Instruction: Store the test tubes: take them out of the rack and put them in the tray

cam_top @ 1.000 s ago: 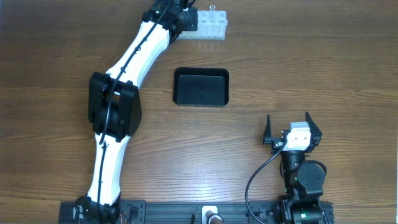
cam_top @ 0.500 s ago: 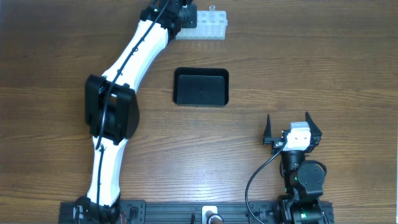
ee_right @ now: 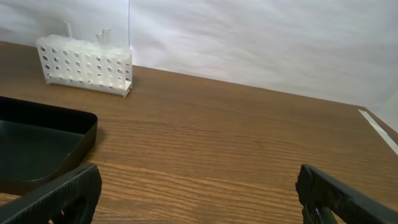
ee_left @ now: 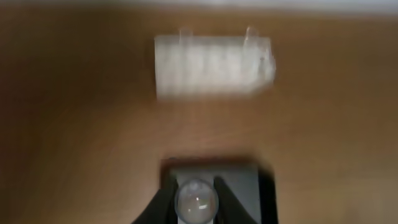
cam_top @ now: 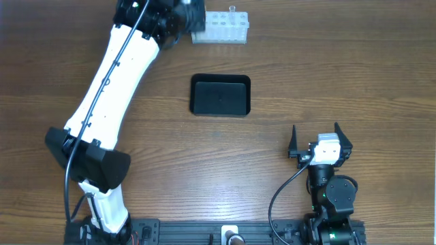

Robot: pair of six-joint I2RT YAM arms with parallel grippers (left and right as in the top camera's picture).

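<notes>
Left pincer grasps a tube beside the rack, at the far edge of the desk; right pincer released.

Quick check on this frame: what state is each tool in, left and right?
Left tool: closed on a test tube.
Right tool: open, holding nothing.

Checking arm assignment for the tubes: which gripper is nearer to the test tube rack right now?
Left. The left gripper, holding a test tube, hangs above the table just beside the rack; the right gripper sits far off, past the tray, near its own base.
</notes>
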